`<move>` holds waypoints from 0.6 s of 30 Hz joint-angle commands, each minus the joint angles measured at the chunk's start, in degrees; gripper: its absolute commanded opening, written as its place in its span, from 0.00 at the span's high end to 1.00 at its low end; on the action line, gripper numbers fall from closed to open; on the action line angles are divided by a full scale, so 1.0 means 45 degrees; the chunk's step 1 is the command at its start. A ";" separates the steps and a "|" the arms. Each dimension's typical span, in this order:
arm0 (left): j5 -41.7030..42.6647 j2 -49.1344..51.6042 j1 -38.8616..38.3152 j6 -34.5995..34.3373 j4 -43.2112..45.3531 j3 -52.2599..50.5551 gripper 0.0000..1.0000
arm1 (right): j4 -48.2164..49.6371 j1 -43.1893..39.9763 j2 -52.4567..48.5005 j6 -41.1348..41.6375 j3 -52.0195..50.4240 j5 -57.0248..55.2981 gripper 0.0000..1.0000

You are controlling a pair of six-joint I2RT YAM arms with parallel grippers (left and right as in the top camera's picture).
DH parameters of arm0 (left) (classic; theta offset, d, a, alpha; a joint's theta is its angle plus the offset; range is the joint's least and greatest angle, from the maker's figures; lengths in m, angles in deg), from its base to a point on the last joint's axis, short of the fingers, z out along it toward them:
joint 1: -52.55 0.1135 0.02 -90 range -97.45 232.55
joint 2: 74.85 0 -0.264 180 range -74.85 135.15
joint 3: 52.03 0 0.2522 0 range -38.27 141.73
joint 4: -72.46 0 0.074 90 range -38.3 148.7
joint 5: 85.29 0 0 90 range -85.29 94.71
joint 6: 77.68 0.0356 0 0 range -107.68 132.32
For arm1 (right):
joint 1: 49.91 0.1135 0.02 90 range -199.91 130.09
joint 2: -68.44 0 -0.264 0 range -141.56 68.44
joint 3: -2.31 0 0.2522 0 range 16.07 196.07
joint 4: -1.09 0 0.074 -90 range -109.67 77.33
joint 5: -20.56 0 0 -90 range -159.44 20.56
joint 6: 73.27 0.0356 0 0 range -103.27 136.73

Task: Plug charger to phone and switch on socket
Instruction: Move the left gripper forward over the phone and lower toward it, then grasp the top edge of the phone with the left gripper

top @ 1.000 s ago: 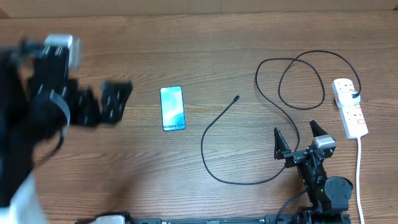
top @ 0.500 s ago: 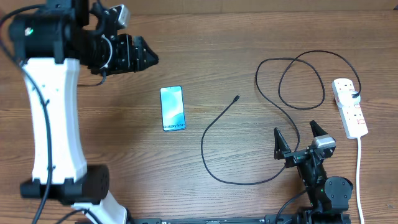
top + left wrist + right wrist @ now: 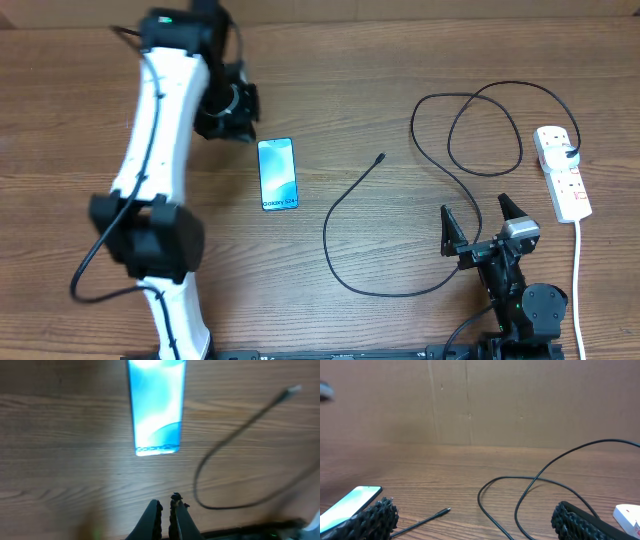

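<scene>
Floppy, featherlight charger [image 3: 325, 235], so I'd pinch right behind its mid-frame connector tip [image 3: 381, 158]; left gripper [image 3: 166, 504] clenched empty, right gripper [image 3: 474, 208] gaping.

The lit phone [image 3: 277, 174] lies flat, apart from the looped black charger [image 3: 324, 235] plugged into the white socket [image 3: 562, 176].

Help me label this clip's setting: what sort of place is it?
Probably a robotics test bench: wooden table, cardboard backdrop, and only a phone, charger cable and power strip.
</scene>
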 commanded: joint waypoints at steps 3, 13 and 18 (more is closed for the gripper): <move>-0.1302 0.1613 -0.0806 -0.0641 0.0301 -0.0457 0.78 | 0.0058 0.0063 0.0083 -0.0068 -0.0121 -0.0034 0.00; -0.1549 0.4114 -0.1156 -0.0539 0.0699 -0.0457 0.00 | 0.0058 0.0063 0.0083 -0.0068 -0.0121 -0.0039 0.00; -0.1739 0.4741 -0.1161 -0.0539 0.1073 -0.0461 0.00 | 0.0053 0.0058 0.0083 -0.0068 -0.0121 -0.0034 0.00</move>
